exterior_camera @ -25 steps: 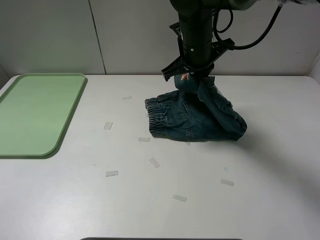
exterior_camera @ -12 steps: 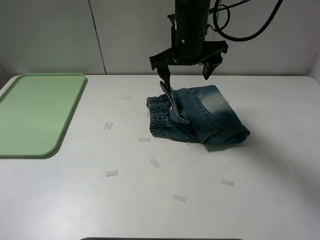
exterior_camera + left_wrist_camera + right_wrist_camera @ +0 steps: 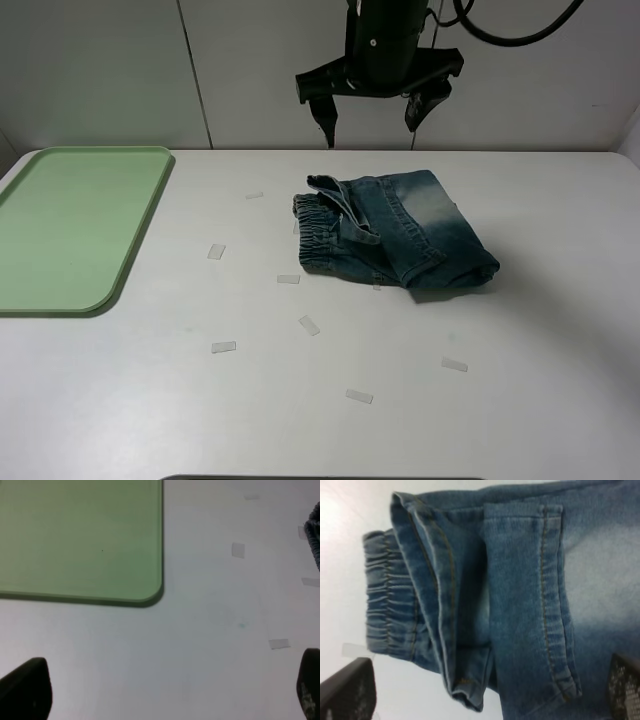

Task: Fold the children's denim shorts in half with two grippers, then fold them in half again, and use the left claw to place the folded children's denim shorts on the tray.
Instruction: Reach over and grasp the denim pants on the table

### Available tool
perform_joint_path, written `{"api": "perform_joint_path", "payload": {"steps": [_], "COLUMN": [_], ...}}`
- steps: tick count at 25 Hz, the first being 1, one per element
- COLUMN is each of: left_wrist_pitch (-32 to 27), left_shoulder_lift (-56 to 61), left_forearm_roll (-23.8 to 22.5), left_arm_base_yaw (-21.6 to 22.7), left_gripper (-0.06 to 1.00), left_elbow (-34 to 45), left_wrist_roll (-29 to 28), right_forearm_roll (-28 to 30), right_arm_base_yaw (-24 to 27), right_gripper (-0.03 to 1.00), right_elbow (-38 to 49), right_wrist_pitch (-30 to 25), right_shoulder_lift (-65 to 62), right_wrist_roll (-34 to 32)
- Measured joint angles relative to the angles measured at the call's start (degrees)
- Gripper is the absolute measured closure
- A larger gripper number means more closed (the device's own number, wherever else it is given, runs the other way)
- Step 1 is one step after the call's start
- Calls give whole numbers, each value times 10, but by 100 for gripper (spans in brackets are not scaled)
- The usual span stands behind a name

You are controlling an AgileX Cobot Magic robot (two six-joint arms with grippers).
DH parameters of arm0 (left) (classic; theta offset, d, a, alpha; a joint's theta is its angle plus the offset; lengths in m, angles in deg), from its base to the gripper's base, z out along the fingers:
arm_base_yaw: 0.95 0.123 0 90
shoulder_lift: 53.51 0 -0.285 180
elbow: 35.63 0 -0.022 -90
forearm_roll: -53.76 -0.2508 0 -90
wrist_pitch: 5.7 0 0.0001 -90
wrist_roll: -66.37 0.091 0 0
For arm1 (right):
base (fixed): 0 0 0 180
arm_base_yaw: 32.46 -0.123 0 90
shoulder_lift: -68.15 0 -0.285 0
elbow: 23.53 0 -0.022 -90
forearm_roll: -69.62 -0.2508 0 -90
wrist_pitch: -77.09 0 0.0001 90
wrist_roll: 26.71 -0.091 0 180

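R hand point(image 3: 369, 124) higher above shorts point(image 3: 420, 232), jaws apart

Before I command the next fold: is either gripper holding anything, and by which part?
Nothing is held. The right gripper hangs open above the shorts; the left gripper is open over the table.

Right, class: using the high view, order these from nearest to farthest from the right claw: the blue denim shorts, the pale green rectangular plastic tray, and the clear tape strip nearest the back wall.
Measured from the right claw, which hangs open at the back:
1. The blue denim shorts, just below it.
2. The clear tape strip, left of the shorts.
3. The pale green rectangular plastic tray, far left.
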Motion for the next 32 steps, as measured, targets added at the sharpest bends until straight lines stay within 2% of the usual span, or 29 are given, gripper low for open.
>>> {"api": "perform_joint_path", "payload": {"steps": [8,22,32], "left_wrist_pitch": [0,0,0], "left_shoulder_lift": [0,0,0], "left_forearm_roll": [0,0,0], "left_arm_base_yaw": [0,0,0], "left_gripper": [-3,-3,-3], "left_elbow": [0,0,0], "left_wrist_roll": [0,0,0], "right_forearm_roll": [-61,-80,-80], "right_arm_base_yaw": [0,0,0], "right_gripper": [28,28,28], "right_elbow": [31,308,483], "right_wrist_pitch": [0,-1,-2], "right_shoulder_lift": [-95,-372,-584], "right_wrist_roll": [76,135,136]}}
